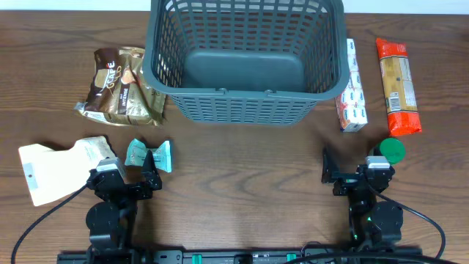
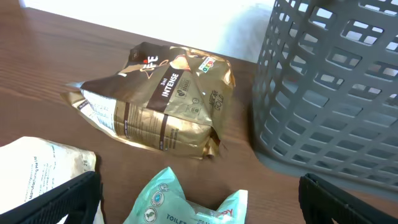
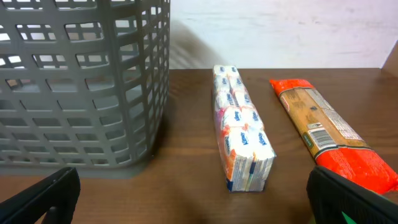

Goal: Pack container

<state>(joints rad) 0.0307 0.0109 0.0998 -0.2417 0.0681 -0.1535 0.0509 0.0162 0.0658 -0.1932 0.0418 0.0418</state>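
Black left tool (image 1: 123, 176) and right tool (image 1: 355, 172) gape facing container (image 1: 245, 106).

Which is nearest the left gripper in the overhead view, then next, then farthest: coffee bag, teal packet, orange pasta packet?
1. Teal packet, just ahead of the left gripper.
2. Coffee bag, back left.
3. Orange pasta packet, far right.

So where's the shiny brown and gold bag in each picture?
Overhead: the brown and gold bag is upper left, just left of the grey basket.
Left wrist: the bag is in the middle, the basket at right.
Right wrist: bag not in it; basket at left.
Shared landmark: the grey basket, in all three.
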